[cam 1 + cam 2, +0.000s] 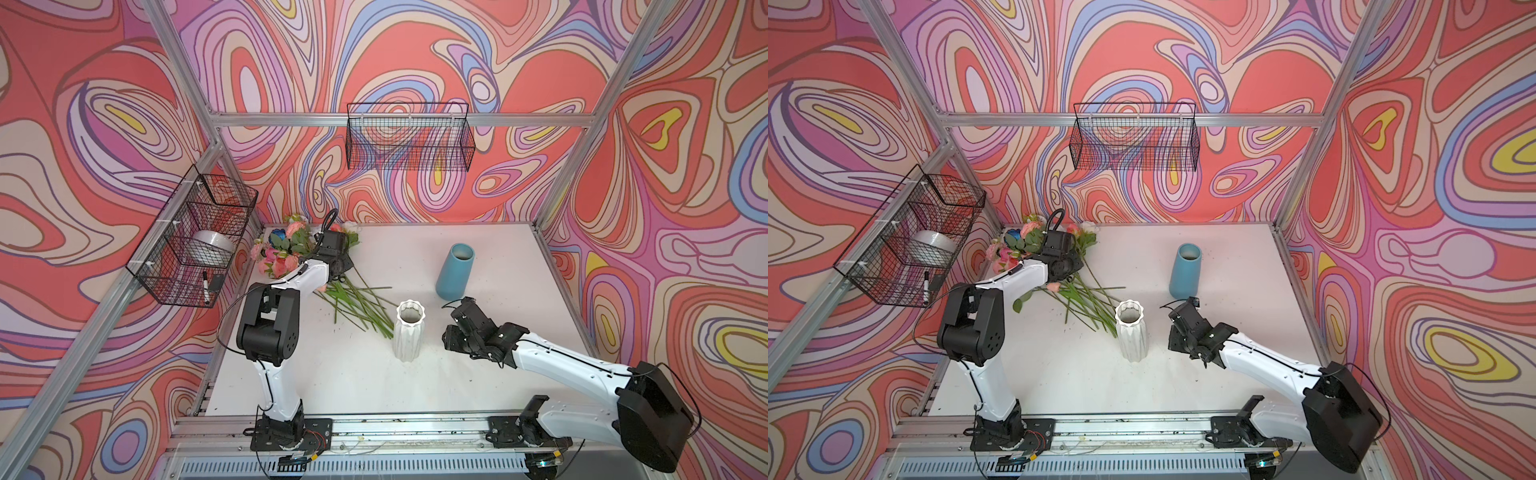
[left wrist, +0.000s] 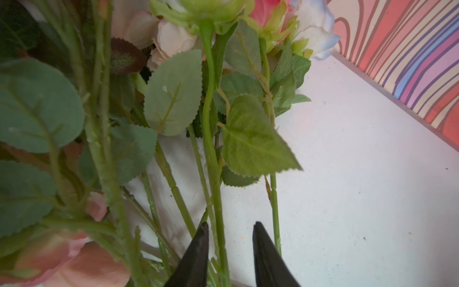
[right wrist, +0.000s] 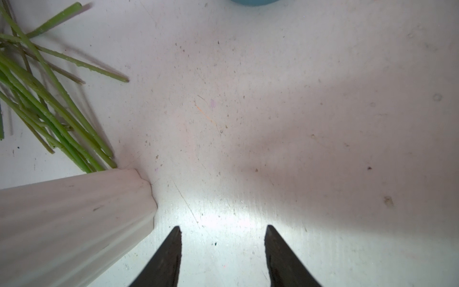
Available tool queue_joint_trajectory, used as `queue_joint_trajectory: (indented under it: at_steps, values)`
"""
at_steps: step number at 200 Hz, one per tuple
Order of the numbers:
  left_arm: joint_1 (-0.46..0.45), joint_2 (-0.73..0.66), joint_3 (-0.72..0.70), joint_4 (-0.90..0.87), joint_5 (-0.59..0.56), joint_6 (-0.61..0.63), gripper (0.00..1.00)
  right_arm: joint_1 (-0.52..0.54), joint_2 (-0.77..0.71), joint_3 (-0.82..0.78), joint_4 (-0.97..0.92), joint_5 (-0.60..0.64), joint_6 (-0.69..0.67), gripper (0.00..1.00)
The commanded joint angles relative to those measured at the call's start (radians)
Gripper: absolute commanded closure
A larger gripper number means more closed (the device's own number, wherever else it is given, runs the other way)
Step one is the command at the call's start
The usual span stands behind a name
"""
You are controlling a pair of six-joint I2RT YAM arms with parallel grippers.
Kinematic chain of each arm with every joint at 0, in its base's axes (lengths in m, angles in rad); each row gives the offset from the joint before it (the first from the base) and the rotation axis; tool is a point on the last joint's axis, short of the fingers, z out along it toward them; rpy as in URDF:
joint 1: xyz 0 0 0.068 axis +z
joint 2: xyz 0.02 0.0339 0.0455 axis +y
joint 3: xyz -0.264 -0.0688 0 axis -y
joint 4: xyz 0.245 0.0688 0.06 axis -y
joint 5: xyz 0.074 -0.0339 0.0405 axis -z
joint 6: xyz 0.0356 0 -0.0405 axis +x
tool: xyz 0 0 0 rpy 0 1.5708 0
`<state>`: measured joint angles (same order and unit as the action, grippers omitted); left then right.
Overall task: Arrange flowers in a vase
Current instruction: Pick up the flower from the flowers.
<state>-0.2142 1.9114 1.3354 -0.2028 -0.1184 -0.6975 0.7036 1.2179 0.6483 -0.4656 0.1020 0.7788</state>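
The flowers (image 1: 286,249), roses in pink, peach, white and blue, lie in a heap at the table's back left. Their long green stems (image 1: 357,303) fan out toward a white ribbed vase (image 1: 409,332), which stands upright and empty in both top views. My left gripper (image 2: 231,225) is down in the heap with its jaws apart. A green stem (image 2: 216,188) runs between the fingers beside one of them, and bare table shows on its other side. My right gripper (image 3: 223,226) hangs open and empty just right of the white vase (image 3: 74,223).
A blue vase (image 1: 455,272) stands upright and empty behind the right gripper. A wire basket (image 1: 195,245) on the left wall holds a white bowl and a marker. Another wire basket (image 1: 409,137) hangs on the back wall. Aluminium frame posts edge the table.
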Motion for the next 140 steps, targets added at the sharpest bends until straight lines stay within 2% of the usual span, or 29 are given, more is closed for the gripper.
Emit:
queue_joint_trajectory:
  at_steps: [1,43,72,99,140]
  values:
    - [0.007,0.034,0.029,-0.035,-0.034,0.016,0.74,-0.001,-0.009,0.013,-0.013,0.024,-0.001,0.45]
    - [0.007,0.061,0.053,-0.027,-0.015,0.036,0.76,-0.003,-0.015,0.022,-0.029,0.033,0.002,0.44]
    - [0.008,0.049,0.047,-0.025,-0.019,0.038,0.89,-0.003,-0.029,0.042,-0.048,0.045,-0.002,0.44]
    - [0.008,-0.029,0.030,0.020,0.011,0.014,1.00,-0.003,-0.034,0.076,-0.074,0.067,-0.019,0.41]
    - [0.007,-0.173,0.056,0.065,0.075,0.003,1.00,-0.004,-0.056,0.177,-0.133,0.124,-0.080,0.30]
